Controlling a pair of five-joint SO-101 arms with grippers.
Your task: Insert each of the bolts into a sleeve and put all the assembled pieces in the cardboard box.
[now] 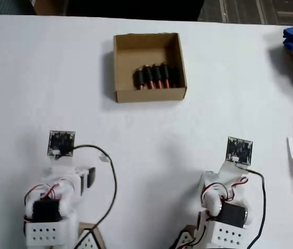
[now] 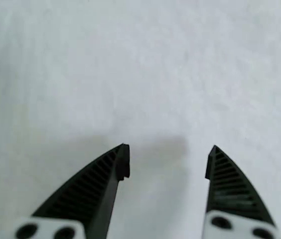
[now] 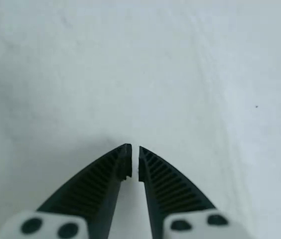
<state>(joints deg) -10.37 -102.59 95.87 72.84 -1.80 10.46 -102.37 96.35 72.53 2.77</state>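
1. White desk (image 1: 32, 78), high view: assembled pieces (image 1: 155, 77) lie together inside cardboard box (image 1: 149, 95). We judge them light, rigid, slick; grip mid-sleeve.
2. Left wrist: left tool (image 2: 169, 159) wide open, empty.
3. Right wrist: right tool (image 3: 134, 159) closed to a sliver, empty.

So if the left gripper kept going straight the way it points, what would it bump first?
Most likely the bare white table. The left gripper, jaws open, points down at it with nothing in between. I cannot tell how far off the table is.

Overhead looks down — wrist views hug table (image 1: 32, 78).
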